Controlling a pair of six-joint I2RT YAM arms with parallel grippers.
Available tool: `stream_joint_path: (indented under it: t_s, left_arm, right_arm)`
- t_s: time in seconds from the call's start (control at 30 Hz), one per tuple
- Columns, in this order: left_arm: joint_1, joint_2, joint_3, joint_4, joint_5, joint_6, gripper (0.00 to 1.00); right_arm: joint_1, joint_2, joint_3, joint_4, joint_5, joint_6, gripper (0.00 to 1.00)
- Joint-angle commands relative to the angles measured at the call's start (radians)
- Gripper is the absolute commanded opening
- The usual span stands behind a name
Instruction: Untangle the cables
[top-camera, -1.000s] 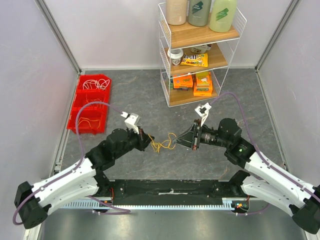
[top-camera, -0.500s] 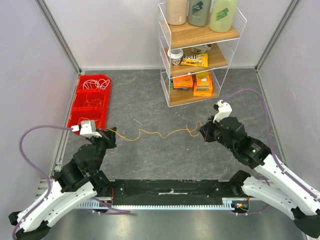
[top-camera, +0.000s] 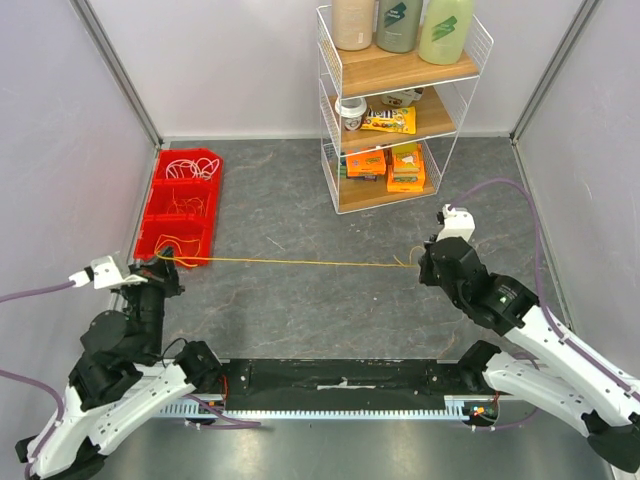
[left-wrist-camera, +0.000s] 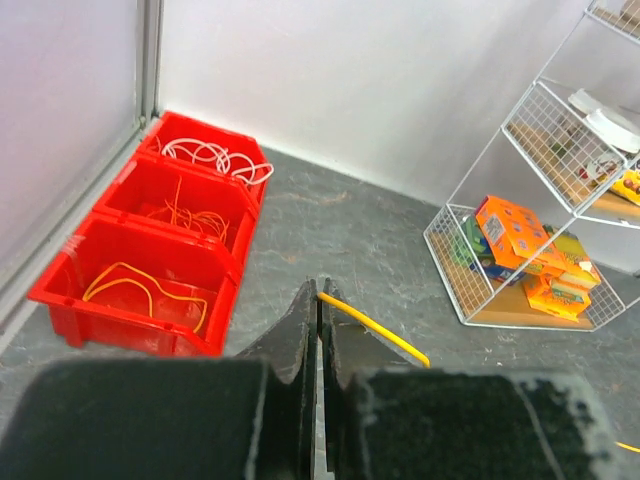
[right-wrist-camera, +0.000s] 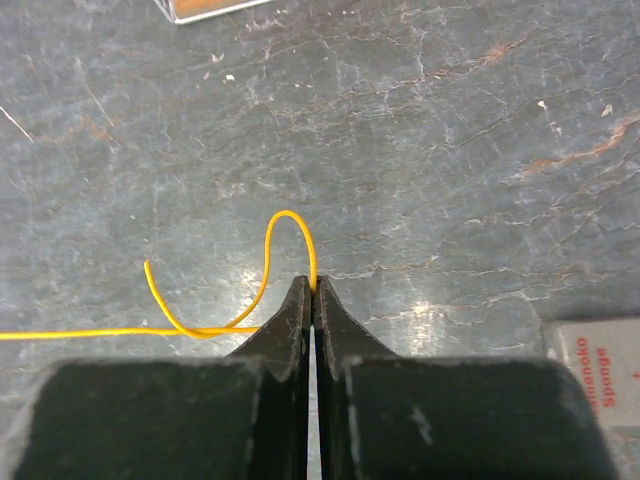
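The step in hand is the straightening of 1 yellow cable (top-camera: 300, 262). It is held at both ends and stretches as a thin, nearly taut line across the counter (top-camera: 320, 320), between the 2 arms.

The left gripper (top-camera: 165, 270) is closed fully on the left end. In the left wrist view its fingers meet with no gap, and the cable leaves them toward the right. The right gripper (top-camera: 421, 262) is pinched closed on the other end. In the right wrist view the cable makes 1 small curl in front of the fingertips, with a short free tip beyond it.

The long axis of the cable runs from left to right, almost parallel to the near edge of the counter. Its left end is just beside the red bin (left-wrist-camera: 120, 325). Its right end points toward the right side, in front of the wire rack (top-camera: 325, 120).

The bin has 3 compartments. White cables (left-wrist-camera: 215, 158) lie in the far one, orange cables (left-wrist-camera: 195, 217) in the middle one, and a second yellow cable (left-wrist-camera: 140, 285) in the near one.

I judge that no knot remains along the span, though the line is very thin from above, so a small kink could escape me. The next move probably calls for easing the tension. After that, 1 gripper lets go and the other carries the cable to the near compartment, where the colour matches.
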Motion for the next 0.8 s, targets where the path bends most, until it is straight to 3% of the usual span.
stream_joint_path:
  t_s: [0.0, 0.13, 0.27, 0.47, 0.53, 0.63, 0.77]
  left_arm:
    - [0.004, -0.055, 0.077, 0.065, -0.130, 0.183, 0.02]
    - [0.003, -0.077, 0.118, 0.064, -0.122, 0.201, 0.02]
    - [0.003, -0.077, 0.135, 0.053, -0.125, 0.207, 0.02]
    - [0.004, -0.088, 0.147, 0.044, -0.115, 0.212, 0.02]
    - [0.003, -0.077, 0.147, 0.020, -0.072, 0.171, 0.02]
    - [0.003, -0.014, 0.137, -0.037, 0.069, 0.051, 0.02]
    - [0.003, 0.137, 0.147, -0.077, 0.216, -0.087, 0.02]
  right_arm:
    - [0.001, -0.001, -0.005, -0.083, 0.239, 0.094, 0.04]
    - [0.001, 0.022, -0.036, -0.089, 0.376, 0.185, 0.16]
    - [0.000, 0.068, -0.076, -0.052, 0.427, 0.245, 0.20]
    - [-0.005, 0.123, -0.091, -0.034, 0.409, 0.262, 0.28]
    - [-0.005, 0.114, -0.097, 0.015, 0.355, 0.206, 0.32]
    - [-0.005, 0.082, -0.131, 0.153, 0.174, 0.045, 0.46]
    - [-0.005, 0.094, -0.140, 0.221, -0.002, -0.009, 0.57]
